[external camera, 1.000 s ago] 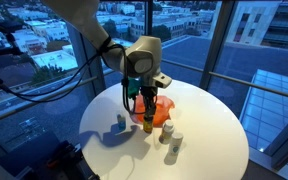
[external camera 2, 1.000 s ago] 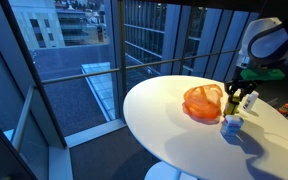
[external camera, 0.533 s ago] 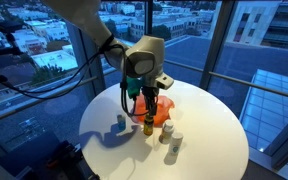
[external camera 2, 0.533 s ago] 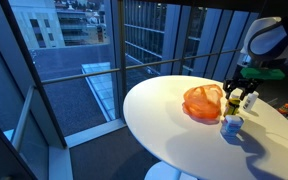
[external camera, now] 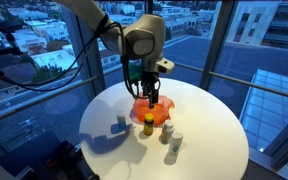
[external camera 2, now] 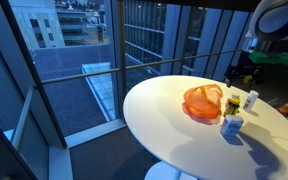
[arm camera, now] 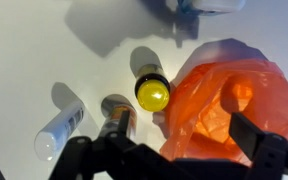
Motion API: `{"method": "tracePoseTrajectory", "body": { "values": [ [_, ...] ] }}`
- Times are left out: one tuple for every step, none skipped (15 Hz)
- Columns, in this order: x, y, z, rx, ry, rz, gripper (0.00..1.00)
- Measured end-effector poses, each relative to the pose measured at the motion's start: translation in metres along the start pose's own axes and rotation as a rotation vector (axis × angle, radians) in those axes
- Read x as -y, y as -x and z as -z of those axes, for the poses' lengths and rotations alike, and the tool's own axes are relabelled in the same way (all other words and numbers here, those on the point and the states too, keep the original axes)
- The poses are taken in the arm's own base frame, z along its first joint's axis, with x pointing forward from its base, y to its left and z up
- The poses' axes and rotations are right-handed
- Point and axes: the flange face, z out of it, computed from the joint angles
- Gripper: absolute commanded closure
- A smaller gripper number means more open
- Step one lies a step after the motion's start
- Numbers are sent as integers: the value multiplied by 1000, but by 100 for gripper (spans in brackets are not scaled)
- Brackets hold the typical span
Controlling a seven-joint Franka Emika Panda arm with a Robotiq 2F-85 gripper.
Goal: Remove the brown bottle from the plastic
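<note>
The brown bottle (external camera: 148, 124) with a yellow cap stands upright on the white table, right beside the crumpled orange plastic (external camera: 161, 110). In the wrist view the bottle's yellow cap (arm camera: 152, 93) sits just left of the plastic (arm camera: 234, 95), outside it. My gripper (external camera: 149, 95) hangs open above both, well clear of the bottle, with nothing held. From the wrist camera the gripper (arm camera: 184, 130) shows its dark fingers (arm camera: 252, 135) spread wide over the plastic's edge. In an exterior view the gripper (external camera 2: 246, 75) is above the bottle (external camera 2: 250, 100) and to the right of the plastic (external camera 2: 202, 102).
Two white bottles (external camera: 169, 134) (external camera: 173, 150) stand near the round table's (external camera: 214, 130) front edge. A small grey-capped bottle (external camera: 122, 123) stands to the left. The wrist view shows a white bottle (arm camera: 59, 130) and a grey-capped one (arm camera: 114, 105). Glass walls surround the table.
The gripper opened, let go of the brown bottle and rose straight up. The bottle stays standing on the table beside the plastic.
</note>
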Motion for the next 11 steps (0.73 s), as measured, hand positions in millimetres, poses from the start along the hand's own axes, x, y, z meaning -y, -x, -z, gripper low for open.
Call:
{"method": "tracePoseTrajectory", "body": {
  "values": [
    [0, 0, 9, 9, 2, 42, 0],
    [1, 0, 18, 18, 3, 85, 0],
    [1, -1, 28, 32, 5, 129, 0],
    [2, -1, 39, 53, 13, 167, 0],
    [2, -1, 50, 71, 30, 193, 0],
    [3, -1, 61, 84, 52, 208, 0],
    [3, -1, 72, 93, 76, 221, 0],
    [4, -1, 82, 98, 98, 233, 0],
    [4, -1, 90, 102, 117, 242, 0],
    [5, -1, 97, 108, 133, 250, 0],
    [5, 0, 100, 120, 144, 253, 0]
  ]
}}
